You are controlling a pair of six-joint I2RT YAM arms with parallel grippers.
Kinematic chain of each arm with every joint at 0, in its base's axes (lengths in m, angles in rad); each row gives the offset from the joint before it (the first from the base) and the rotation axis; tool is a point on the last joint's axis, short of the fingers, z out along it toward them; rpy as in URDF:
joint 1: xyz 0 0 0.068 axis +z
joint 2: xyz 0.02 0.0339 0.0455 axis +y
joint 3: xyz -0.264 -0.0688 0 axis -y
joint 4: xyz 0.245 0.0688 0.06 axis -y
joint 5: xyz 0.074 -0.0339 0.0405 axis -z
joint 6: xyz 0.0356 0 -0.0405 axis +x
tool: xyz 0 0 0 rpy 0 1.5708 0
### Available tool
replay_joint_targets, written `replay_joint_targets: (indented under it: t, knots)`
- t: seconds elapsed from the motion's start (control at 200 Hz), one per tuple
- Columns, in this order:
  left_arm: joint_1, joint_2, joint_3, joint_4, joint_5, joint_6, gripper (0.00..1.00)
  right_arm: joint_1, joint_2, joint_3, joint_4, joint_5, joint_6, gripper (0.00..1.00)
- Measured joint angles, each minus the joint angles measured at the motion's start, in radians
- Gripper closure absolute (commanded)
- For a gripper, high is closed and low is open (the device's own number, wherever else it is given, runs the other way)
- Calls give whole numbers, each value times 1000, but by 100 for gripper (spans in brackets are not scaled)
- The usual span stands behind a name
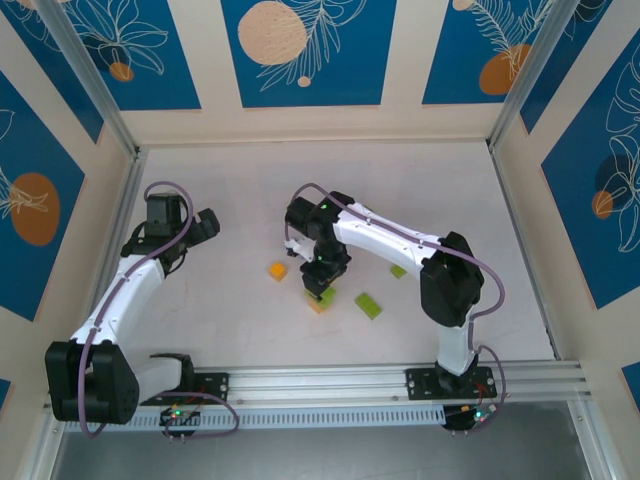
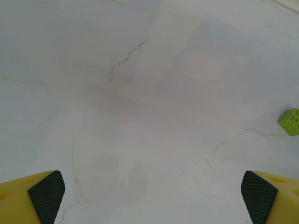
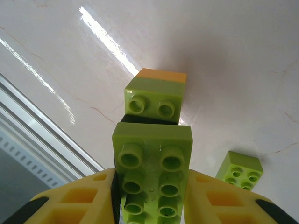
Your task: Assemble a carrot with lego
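Yellow fingers [image 3: 79, 200] of the right jaws are gripping a long lime brick [image 3: 152, 163], its near end running out of frame, close over a small lime brick [image 3: 155, 100] sitting on an orange base [image 3: 162, 74]; contact is hard to tell. Overhead, the right arm [image 1: 390, 235] is hiding most of that pair but showing a loose orange brick [image 1: 277, 270]. Left jaws are hanging wide over bare bench [image 2: 140, 93].

Bright, even light falls from overhead, leaving the pale tabletop [image 1: 420, 190] nearly washed out, with short, soft shadows. In the right wrist view a white streak of glare crosses the glossy surface, a dim shadow spreads beyond the stacked bricks [image 3: 155, 100], and the lime green brick [image 3: 152, 172] nearest the lens looks slightly soft. The left wrist view is hazy.
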Motion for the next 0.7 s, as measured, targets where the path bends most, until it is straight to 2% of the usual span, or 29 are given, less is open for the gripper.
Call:
replay_joint_targets:
  t: [0.7]
  knots:
    - [0, 0, 0, 0, 0, 0, 0, 14, 14, 16, -5, -10, -7, 63]
